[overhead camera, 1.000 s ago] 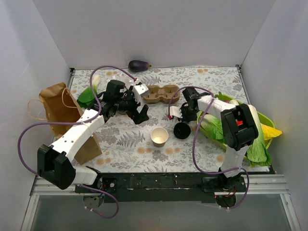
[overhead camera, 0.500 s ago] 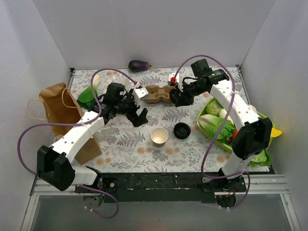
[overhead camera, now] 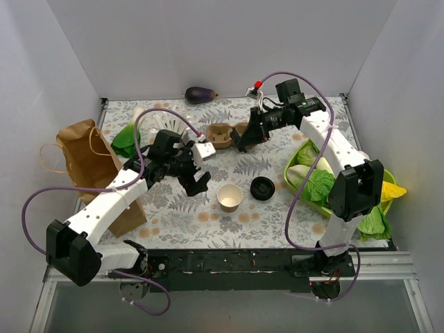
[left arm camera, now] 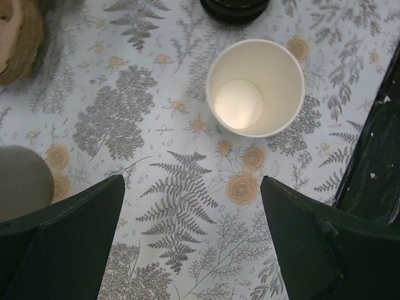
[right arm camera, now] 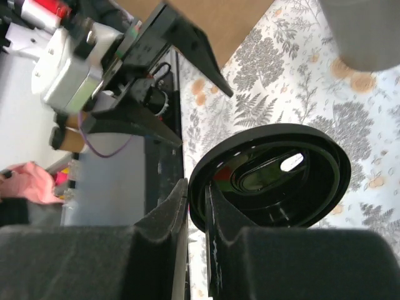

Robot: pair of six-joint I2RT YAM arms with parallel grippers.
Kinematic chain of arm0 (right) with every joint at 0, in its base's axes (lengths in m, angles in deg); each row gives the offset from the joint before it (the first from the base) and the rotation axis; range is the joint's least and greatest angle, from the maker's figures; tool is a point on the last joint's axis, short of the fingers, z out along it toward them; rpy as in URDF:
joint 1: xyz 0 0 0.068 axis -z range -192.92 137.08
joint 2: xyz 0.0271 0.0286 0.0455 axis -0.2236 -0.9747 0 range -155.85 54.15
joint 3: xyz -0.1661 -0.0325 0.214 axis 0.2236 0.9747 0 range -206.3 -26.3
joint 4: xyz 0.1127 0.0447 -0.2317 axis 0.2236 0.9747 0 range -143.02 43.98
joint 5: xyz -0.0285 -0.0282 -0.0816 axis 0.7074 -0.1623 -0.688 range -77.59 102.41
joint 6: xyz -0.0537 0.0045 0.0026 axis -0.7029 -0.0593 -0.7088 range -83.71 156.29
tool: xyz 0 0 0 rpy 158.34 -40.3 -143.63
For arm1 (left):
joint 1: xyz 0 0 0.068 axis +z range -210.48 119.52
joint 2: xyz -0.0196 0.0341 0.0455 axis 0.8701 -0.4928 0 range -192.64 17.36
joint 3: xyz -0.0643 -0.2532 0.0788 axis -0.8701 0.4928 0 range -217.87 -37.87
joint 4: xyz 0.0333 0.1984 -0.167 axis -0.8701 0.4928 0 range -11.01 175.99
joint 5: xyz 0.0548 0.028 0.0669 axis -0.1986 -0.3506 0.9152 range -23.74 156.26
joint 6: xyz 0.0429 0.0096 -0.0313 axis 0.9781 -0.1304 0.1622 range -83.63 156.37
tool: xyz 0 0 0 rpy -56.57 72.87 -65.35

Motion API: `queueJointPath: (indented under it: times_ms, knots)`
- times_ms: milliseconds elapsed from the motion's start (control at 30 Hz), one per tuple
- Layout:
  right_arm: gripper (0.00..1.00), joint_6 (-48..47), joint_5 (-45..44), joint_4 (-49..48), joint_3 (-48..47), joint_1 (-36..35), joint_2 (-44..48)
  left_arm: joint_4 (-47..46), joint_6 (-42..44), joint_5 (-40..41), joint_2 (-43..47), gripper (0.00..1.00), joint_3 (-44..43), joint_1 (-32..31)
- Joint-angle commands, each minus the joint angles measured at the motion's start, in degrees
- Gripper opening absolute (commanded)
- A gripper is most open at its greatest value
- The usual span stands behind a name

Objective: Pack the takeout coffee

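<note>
Floral cloth (overhead camera: 180,208) bears cup (overhead camera: 229,198); grey walls (overhead camera: 222,48)

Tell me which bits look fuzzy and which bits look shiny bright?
Left wrist view: the paper cup is sharp, its pale bottom the brightest spot; the dark fingers near the lens and the grey shape at the left edge are fuzzy. Right wrist view: a small white glare sits on the black lid; the grey fingers in front are fuzzy.
</note>
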Motion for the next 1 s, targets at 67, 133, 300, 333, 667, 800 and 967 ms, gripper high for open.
queueJointPath:
  times_ms: [67, 133, 300, 333, 667, 800, 967]
  knots:
    - [0.01, 35.8, 10.2, -30.7, 11.1, 3.1, 3.2, 2.1, 6.4, 2.1, 4.3, 0.91, 2.6, -7.1]
    - [0.01, 35.2, 11.0, -30.6, 11.8, 2.5, 2.9, -2.2, 5.6, 5.7, 5.4, 0.91, 4.5, -7.1]
    - [0.01, 27.1, 16.6, -21.6, 15.1, -0.3, 5.1, -8.5, 4.7, 3.6, 10.5, 0.93, 11.8, -7.2]
    - [0.01, 27.1, 19.6, -21.3, 16.8, -1.6, 5.7, -9.2, 3.6, 1.8, 10.7, 0.93, 12.1, -7.2]
    - [0.01, 38.3, 22.2, -37.3, 34.9, -2.2, 10.3, -5.9, -4.0, 1.7, 12.1, 0.94, 13.0, -9.7]
    - [0.01, 42.9, 21.5, -44.0, 34.6, -2.9, 8.7, -4.4, -6.7, -0.7, 11.1, 0.94, 12.1, -9.7]
    - [0.01, 46.4, 24.6, -50.1, 34.9, -5.2, 6.3, -6.1, -8.8, -2.1, 11.2, 0.94, 13.3, -9.7]
